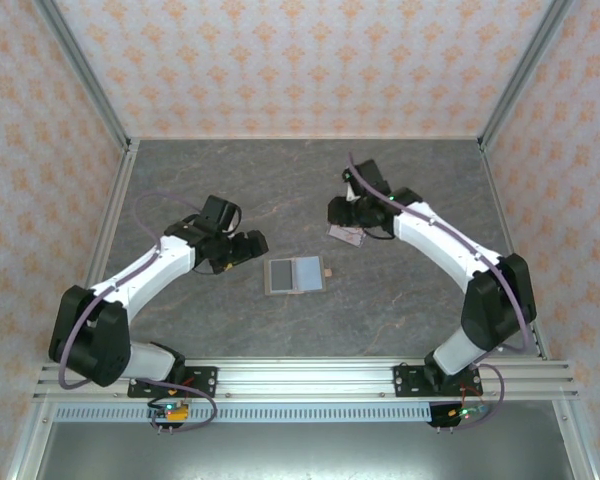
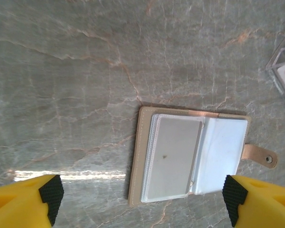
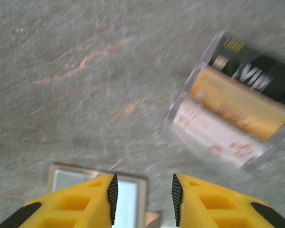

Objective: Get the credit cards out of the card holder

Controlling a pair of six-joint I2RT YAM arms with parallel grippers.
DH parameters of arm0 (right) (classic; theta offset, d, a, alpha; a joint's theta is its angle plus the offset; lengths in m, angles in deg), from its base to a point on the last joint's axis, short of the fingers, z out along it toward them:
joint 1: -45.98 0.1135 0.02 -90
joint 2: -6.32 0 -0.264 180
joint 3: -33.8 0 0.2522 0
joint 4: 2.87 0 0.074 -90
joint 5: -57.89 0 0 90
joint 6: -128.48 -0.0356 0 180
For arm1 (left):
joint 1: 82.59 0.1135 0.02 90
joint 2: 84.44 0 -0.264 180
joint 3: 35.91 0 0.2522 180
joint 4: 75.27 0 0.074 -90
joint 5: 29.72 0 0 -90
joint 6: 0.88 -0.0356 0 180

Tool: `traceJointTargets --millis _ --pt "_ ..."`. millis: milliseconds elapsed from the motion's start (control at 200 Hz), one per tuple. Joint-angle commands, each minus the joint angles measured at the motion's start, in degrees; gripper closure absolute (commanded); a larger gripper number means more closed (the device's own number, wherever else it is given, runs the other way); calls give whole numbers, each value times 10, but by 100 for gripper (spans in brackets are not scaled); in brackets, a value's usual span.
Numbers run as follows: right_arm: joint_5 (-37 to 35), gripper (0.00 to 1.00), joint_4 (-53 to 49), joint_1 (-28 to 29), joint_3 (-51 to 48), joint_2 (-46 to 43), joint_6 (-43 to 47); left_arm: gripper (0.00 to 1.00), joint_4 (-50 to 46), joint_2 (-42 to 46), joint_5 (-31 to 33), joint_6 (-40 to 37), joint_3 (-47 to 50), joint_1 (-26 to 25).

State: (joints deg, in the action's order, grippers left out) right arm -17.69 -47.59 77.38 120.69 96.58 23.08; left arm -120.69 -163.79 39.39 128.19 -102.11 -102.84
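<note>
Yellow fingers with black ribbed pads [image 2: 51, 192] frame the left wrist view. The left gripper [image 2: 141, 198] is spread wide and holds nothing. The right gripper [image 3: 144, 197] has its jaws parted by a narrow gap, also with nothing between them.

Table [image 2: 85, 71]: grey stone-look surface with pale veins, matte apart from one streak of glare.

Card holder [image 2: 190, 159]: lies flat and open on the table, below and just ahead of the left gripper, between its fingers in that view but not touched. The outer cover is tan and soft-looking. Inside are glossy clear pockets over grey-blue. The visible pockets look empty, but I cannot rule out a card deeper in the stack.

Credit cards [image 3: 228, 114]: ahead and to the right of the right gripper, apart from the holder. Thin stiff rectangles are fanned together: one dark, one orange-gold, one pale with pink print. A clear glossy piece [image 2: 277, 64] surrounds them. The picture is blurred, but I can tell that they sit inside it.

Tab [image 2: 259, 156]: small, brown and rounded, with a snap stud.

Judgement: removal looks largely done. What remains is to check the pockets.
</note>
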Motion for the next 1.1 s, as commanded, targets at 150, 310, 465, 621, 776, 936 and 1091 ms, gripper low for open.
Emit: traceJointTargets --millis 150,310,465,621,776,936,1091 --pt "-4 58 48 110 -51 25 -139 25 36 -54 -16 20 -7 -47" --pt "14 59 99 131 -91 54 -197 34 38 -79 -5 23 -15 -56" --pt "8 59 82 158 -70 101 -177 39 22 -97 7 20 -27 -55" --pt "-38 57 23 187 -18 157 -148 42 11 -94 37 25 -31 -48" --pt "-70 59 -18 201 18 200 -127 43 14 -91 39 34 -23 -38" --pt "-90 62 -40 203 31 230 -125 47 15 -86 35 37 -14 -33" --pt "-105 67 -47 203 24 245 -125 52 20 -88 18 34 -11 -32"
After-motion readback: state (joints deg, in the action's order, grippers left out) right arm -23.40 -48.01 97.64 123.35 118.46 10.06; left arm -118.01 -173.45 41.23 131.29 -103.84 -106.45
